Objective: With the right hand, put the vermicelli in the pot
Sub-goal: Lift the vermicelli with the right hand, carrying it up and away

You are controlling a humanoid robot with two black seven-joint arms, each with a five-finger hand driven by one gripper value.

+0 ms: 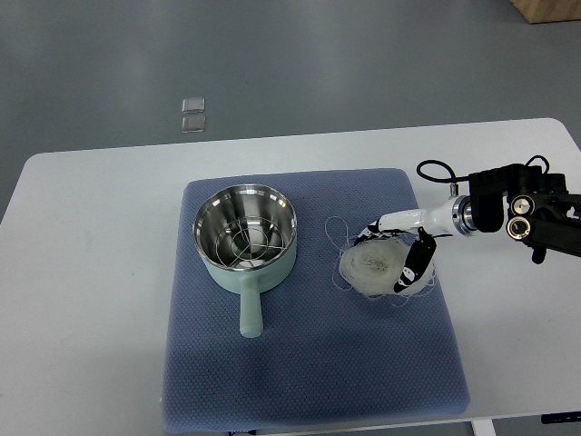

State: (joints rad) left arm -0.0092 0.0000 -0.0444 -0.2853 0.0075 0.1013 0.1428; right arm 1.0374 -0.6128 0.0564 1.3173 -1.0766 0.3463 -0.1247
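A pale, translucent bundle of vermicelli lies on the blue mat, to the right of the pot. The pot is steel inside with a mint-green outside and a handle pointing toward the near edge; a wire rack sits inside it. My right hand comes in from the right edge and sits on the right side of the vermicelli, with its white and black fingers curled down around the bundle's top and right edge. The bundle still rests on the mat. The left arm is out of view.
The mat lies on a white table. Two small clear squares lie on the grey floor beyond the table. A wooden box corner shows at the top right.
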